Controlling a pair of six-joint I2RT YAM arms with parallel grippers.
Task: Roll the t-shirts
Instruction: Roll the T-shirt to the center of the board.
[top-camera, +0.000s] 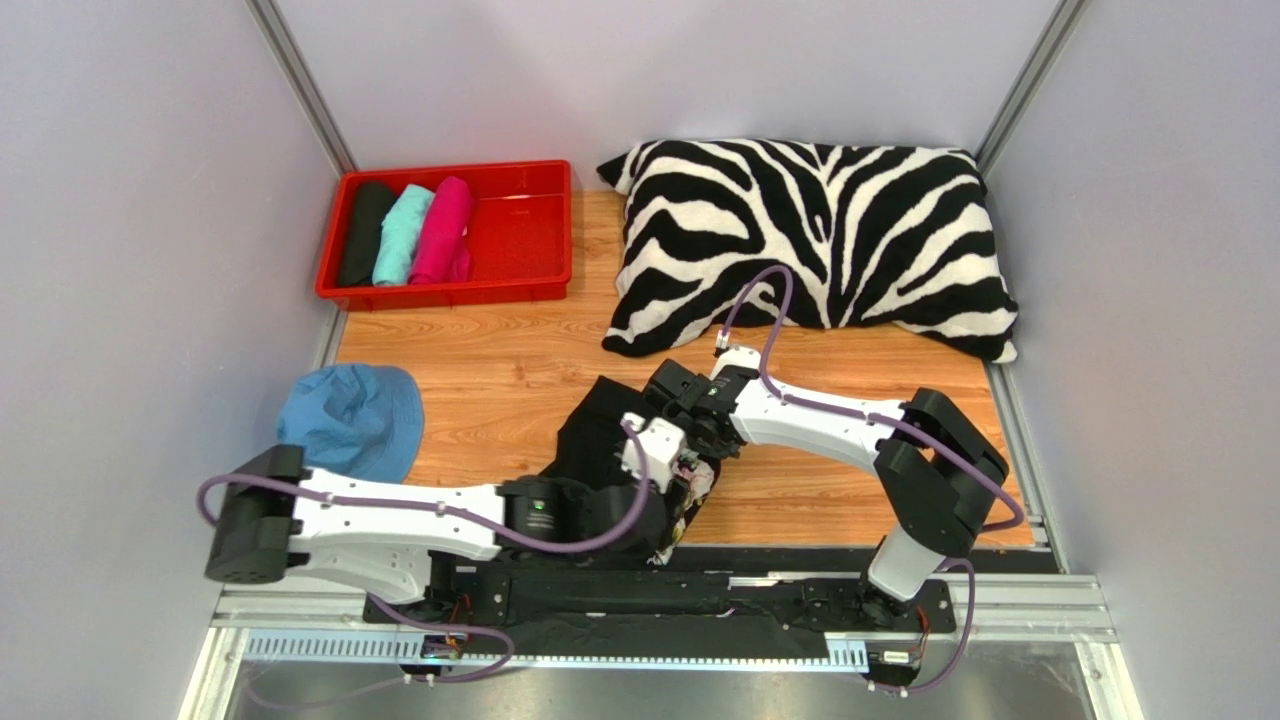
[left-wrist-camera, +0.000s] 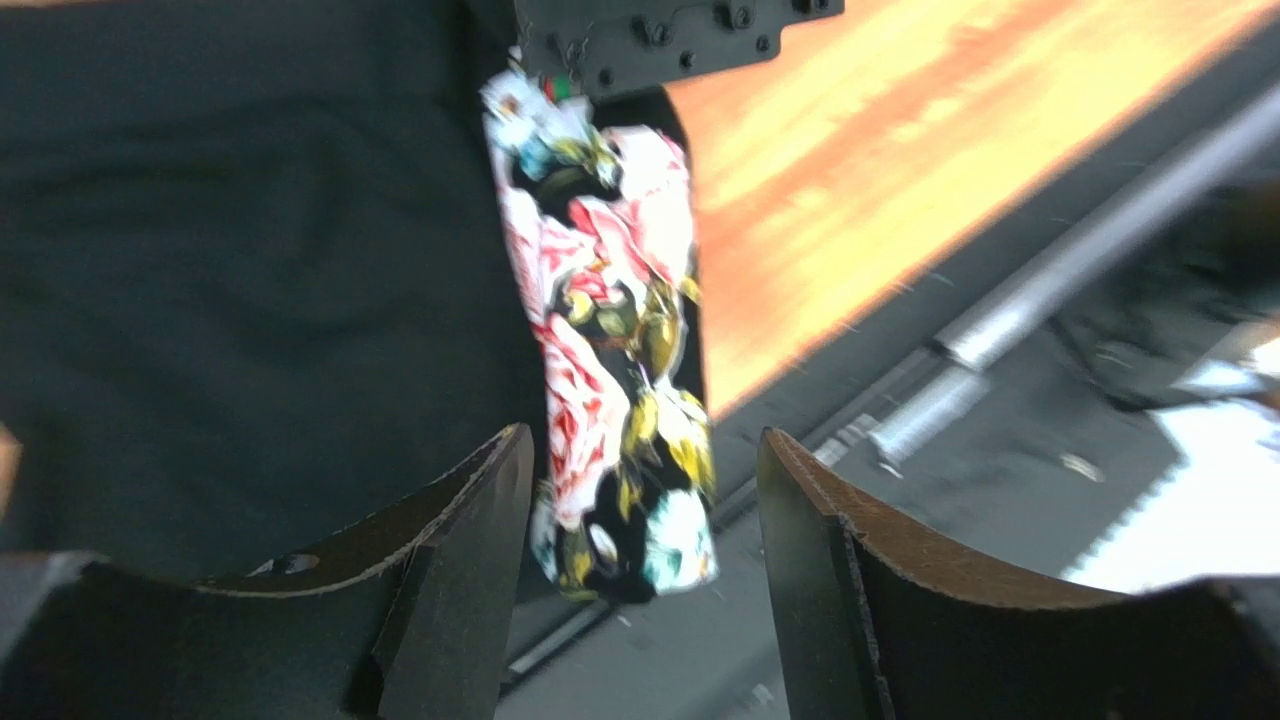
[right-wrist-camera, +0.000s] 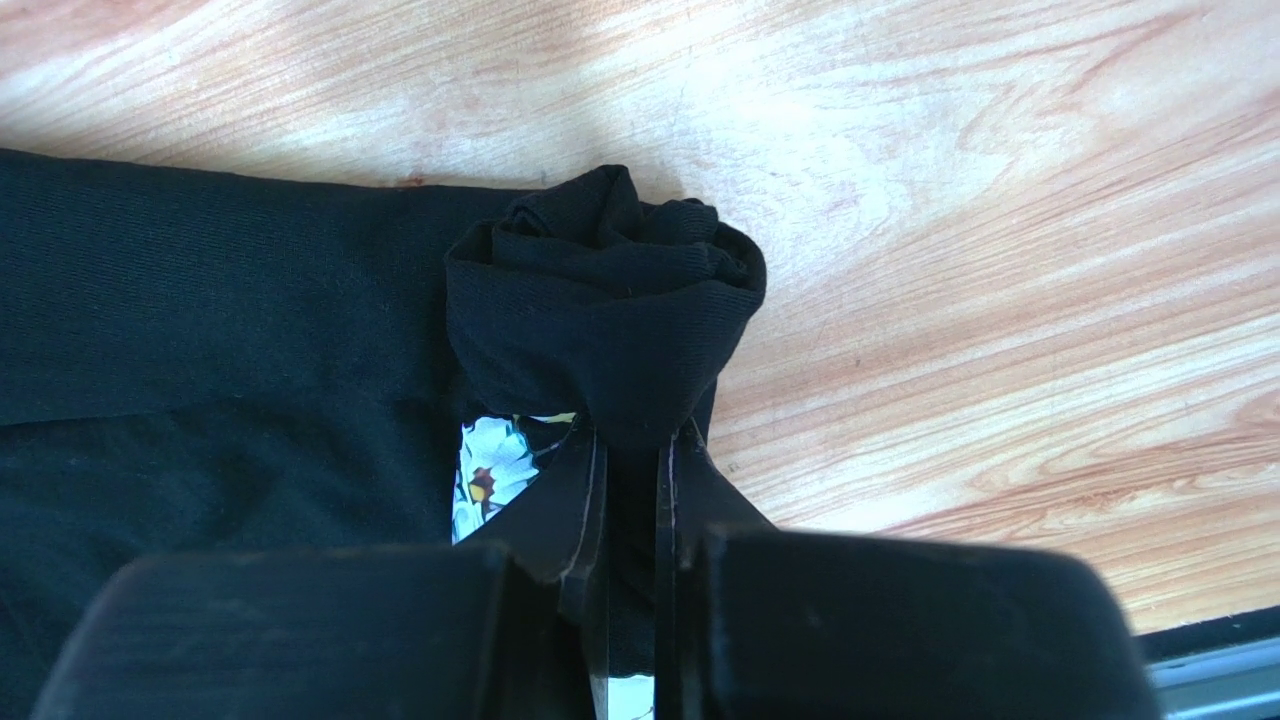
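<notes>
The black t-shirt (top-camera: 598, 435) lies on the tabletop (top-camera: 496, 375) between the arms, one end wound into a loose roll (right-wrist-camera: 609, 293). The right pincer (right-wrist-camera: 631, 443) is pinched shut on that roll; the left pincer (left-wrist-camera: 643, 450) stands wide, jaws above a flowery printed strip (left-wrist-camera: 601, 300) (apparently not touching it). The cotton looks light, limp and apt to unwind, so a hold across the roll's whole thickness should serve best.

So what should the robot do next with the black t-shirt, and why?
Probably close the left gripper on the flowery printed patch lying below its open fingers: the right gripper pinches the rolled end of the black cotton t-shirt.
</notes>
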